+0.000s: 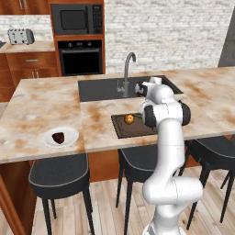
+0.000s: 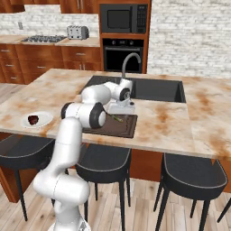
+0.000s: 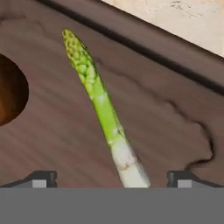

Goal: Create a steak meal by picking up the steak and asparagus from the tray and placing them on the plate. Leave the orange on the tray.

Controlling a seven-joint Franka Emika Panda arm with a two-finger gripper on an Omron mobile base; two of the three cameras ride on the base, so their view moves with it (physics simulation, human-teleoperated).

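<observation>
Hovering low over the tray (image 3: 175,113), the gripper (image 3: 111,179) is keeping its jaws spread wide and released, grasping nothing. In the hand view the asparagus (image 3: 103,109) is lying flat on the tray's dark wood, its pale cut end sitting between the two fingertips (image 3: 43,178) and its green tip pointing away toward the tray's far rim. The orange (image 1: 129,119) is resting on the tray beside the asparagus. Well apart from the tray, along the tabletop (image 1: 41,105), the steak (image 1: 58,137) is sitting on the white plate (image 1: 69,133).
</observation>
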